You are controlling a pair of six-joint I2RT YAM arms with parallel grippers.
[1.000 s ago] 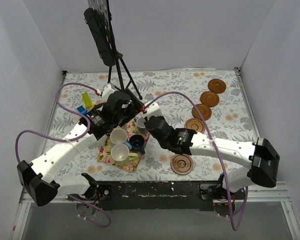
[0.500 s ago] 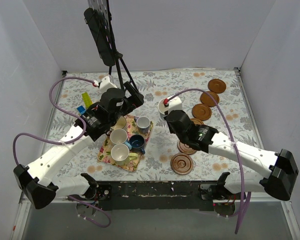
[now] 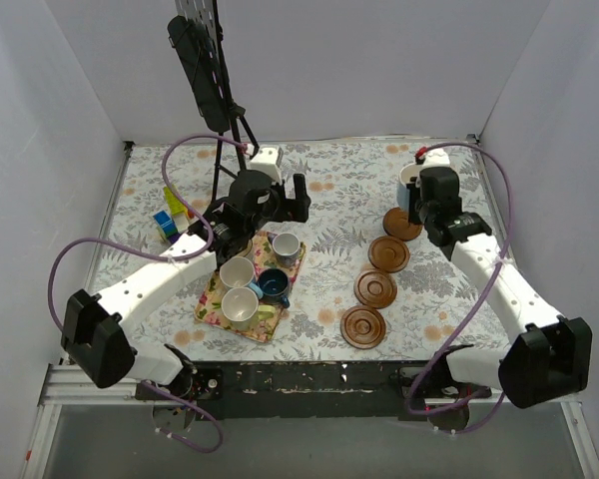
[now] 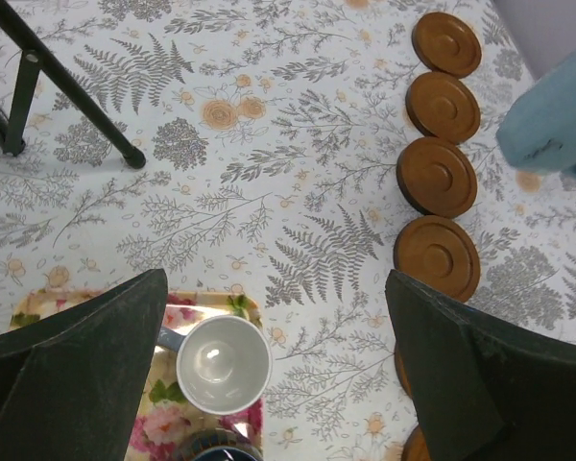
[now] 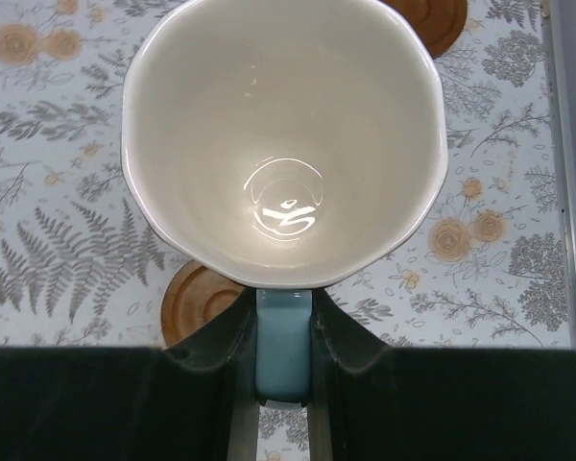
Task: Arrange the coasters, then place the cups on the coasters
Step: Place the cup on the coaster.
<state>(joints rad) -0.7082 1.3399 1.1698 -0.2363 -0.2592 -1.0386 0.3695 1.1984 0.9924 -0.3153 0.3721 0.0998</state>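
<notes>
My right gripper [image 5: 283, 357] is shut on the handle of a light blue cup [image 5: 283, 134] with a pale inside, held upright above the far end of the coaster row. One coaster [image 5: 200, 303] shows under the cup. In the top view this cup [image 3: 410, 188] and the right gripper [image 3: 424, 205] cover the far coasters; three coasters [image 3: 375, 289] run toward the near edge. My left gripper [image 3: 290, 208] hangs open over the cloth, empty. Below it stands a grey-white cup [image 4: 223, 365]. Several coasters [image 4: 436, 175] line up at the right of the left wrist view.
A floral cloth mat [image 3: 212, 299] holds the grey-white cup [image 3: 286, 244], two cream cups [image 3: 237, 271] and a navy cup [image 3: 274, 284]. A black tripod [image 3: 230, 110] stands at the back left, its legs [image 4: 67, 86] near my left gripper. Toy blocks [image 3: 168, 212] lie left. White walls enclose the table.
My right arm swung from the floral mat to the far right, carrying the light blue cup. My left gripper stayed open and moved a little to the right and toward the back.
</notes>
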